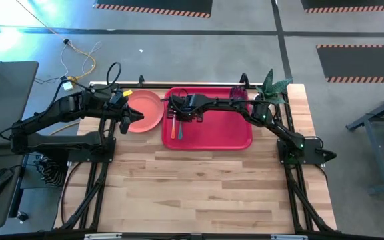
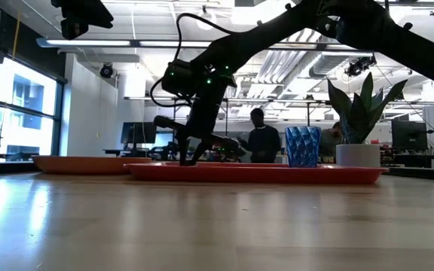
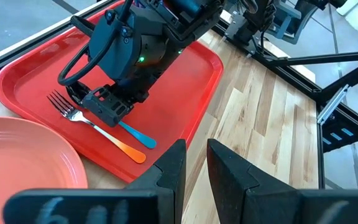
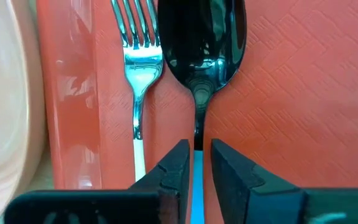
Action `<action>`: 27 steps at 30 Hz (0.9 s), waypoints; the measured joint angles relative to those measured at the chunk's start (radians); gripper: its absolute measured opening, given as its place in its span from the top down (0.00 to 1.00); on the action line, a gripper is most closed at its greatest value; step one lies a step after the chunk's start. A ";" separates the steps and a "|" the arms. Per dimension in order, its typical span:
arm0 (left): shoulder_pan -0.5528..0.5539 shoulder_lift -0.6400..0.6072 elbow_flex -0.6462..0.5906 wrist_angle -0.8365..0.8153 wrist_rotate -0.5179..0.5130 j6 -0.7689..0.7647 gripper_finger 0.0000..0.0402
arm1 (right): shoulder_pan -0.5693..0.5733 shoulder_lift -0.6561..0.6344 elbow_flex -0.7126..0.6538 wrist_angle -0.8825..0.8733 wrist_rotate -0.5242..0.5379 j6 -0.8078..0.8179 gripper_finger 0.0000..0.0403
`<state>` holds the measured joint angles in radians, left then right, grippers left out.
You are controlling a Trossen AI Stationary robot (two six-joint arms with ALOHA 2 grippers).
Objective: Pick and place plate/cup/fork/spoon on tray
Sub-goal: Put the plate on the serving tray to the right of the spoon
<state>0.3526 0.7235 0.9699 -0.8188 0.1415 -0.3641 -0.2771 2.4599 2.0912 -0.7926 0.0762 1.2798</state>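
The red tray [image 1: 225, 130] lies at the table's far middle. On it, near its left edge, the orange-handled fork [image 1: 174, 130] and the blue-handled spoon [image 3: 138, 137] lie side by side. The blue cup [image 1: 237, 92] stands in the tray's far right corner. The pink plate [image 1: 145, 110] rests on the table just left of the tray. My right gripper [image 4: 196, 165] reaches down over the tray's left part and is partly open around the spoon. My left gripper [image 3: 196, 168] hovers high above the plate, fingers nearly together and empty. My right gripper has the spoon's handle [image 4: 196, 186] between its two fingers, where the blue part meets the dark metal neck. The fingers come from above, pointing down, one on each side of the handle. The spoon lies flat on the tray, its bowl [image 4: 201, 43] beside the fork's tines [image 4: 135, 28].
A white pot with a green plant [image 1: 272, 87] stands at the table's far right corner, beside the tray. The near half of the wooden table [image 1: 199, 193] is bare. A person [image 2: 262, 139] shows in the room behind.
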 joint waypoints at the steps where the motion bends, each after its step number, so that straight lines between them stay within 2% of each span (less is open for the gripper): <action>1: 0.000 0.000 0.000 0.000 0.000 0.000 0.86 | 0.000 0.000 0.003 -0.003 -0.003 0.001 0.86; 9: 0.000 0.000 0.000 0.000 0.000 0.000 0.86 | 0.000 0.000 0.076 -0.049 -0.002 -0.026 0.86; 17: 0.000 -0.001 0.000 -0.022 0.000 0.019 0.86 | 0.006 0.001 0.259 -0.246 0.001 -0.091 0.86; 20: 0.000 0.000 0.000 -0.029 -0.004 0.032 0.86 | 0.021 -0.052 0.231 -0.187 0.024 -0.125 0.86; 27: 0.000 0.000 0.000 -0.032 -0.008 0.045 0.86 | 0.065 -0.166 0.225 -0.216 0.140 -0.190 0.86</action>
<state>0.3527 0.7231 0.9703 -0.8513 0.1333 -0.3191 -0.2126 2.2938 2.3164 -1.0083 0.2160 1.0897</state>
